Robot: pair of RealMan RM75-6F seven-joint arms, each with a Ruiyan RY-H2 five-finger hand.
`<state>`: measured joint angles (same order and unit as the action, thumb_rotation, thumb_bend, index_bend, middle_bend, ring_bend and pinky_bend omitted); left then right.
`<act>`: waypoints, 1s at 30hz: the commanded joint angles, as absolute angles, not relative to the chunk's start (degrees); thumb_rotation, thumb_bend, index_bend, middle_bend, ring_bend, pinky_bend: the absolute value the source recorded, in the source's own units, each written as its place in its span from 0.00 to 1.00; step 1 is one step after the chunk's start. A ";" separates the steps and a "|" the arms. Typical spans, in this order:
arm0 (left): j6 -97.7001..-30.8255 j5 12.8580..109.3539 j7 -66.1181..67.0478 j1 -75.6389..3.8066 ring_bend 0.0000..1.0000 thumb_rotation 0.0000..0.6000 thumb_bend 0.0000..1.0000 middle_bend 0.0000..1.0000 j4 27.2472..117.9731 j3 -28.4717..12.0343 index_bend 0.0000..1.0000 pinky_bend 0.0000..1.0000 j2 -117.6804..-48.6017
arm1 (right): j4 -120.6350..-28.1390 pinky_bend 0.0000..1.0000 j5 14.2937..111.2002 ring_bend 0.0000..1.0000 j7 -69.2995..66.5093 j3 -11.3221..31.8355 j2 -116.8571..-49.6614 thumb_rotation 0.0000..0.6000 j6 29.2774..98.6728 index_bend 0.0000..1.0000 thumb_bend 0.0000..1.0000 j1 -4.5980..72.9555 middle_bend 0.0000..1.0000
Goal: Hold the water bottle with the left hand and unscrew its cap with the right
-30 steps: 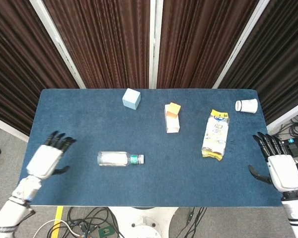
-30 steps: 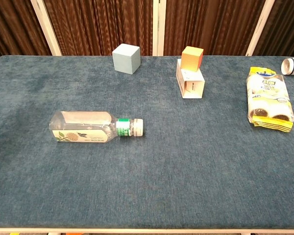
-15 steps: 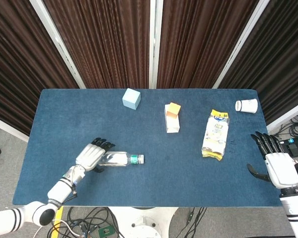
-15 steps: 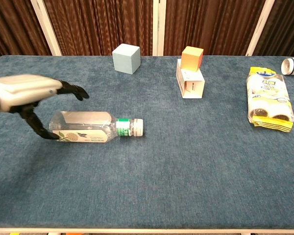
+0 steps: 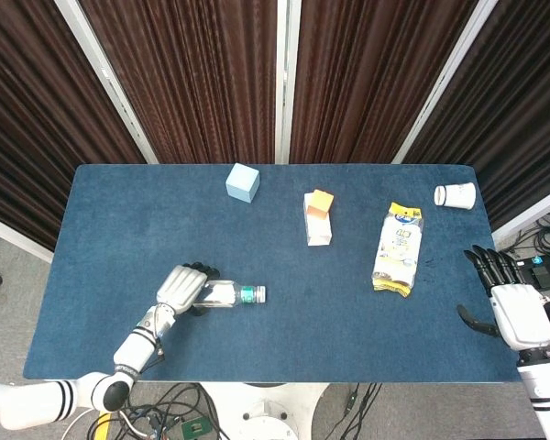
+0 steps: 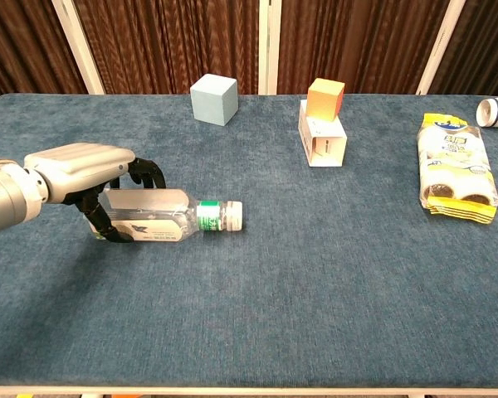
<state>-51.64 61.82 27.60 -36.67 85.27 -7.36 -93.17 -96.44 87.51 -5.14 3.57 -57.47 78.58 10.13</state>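
Note:
The clear water bottle [image 5: 224,293] [image 6: 162,218] lies on its side on the blue table [image 5: 284,330], left of centre. Its white cap [image 5: 260,293] [image 6: 234,214] points to the right, behind a green neck band. My left hand [image 5: 181,287] [image 6: 79,172] wraps around the bottle's base end, fingers curled over the far side and thumb on the near side. My right hand [image 5: 513,310] hovers at the table's right edge with fingers spread and nothing in it, far from the cap. The chest view does not show it.
A pale blue cube [image 5: 243,181] [image 6: 214,99] stands at the back. An orange block on a white box [image 5: 318,218] [image 6: 322,131] is near the centre. A yellow snack packet [image 5: 397,247] [image 6: 456,170] and a tipped paper cup [image 5: 455,195] [image 6: 496,111] lie at the right.
My left hand moved from the table's left edge to the bottle and closed its fingers around the base end. The bottle and the right hand stayed put.

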 commanded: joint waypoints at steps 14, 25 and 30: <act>-49.72 64.71 13.12 -37.38 0.47 1.00 0.39 0.55 82.81 -8.59 0.54 0.64 -95.02 | -96.61 0.00 87.71 0.00 -5.76 3.28 -56.61 1.00 78.46 0.04 0.23 10.13 0.03; -58.93 86.93 -19.05 -34.97 0.49 1.00 0.47 0.57 83.31 -6.76 0.56 0.65 -92.36 | -104.81 0.00 94.10 0.00 -17.17 4.48 -48.90 1.00 67.93 0.09 0.25 19.58 0.04; -63.61 90.64 -22.66 -35.36 0.49 1.00 0.47 0.58 81.68 -6.84 0.57 0.64 -94.22 | -106.98 0.00 96.25 0.00 -28.37 5.68 -46.76 1.00 57.02 0.15 0.24 28.61 0.04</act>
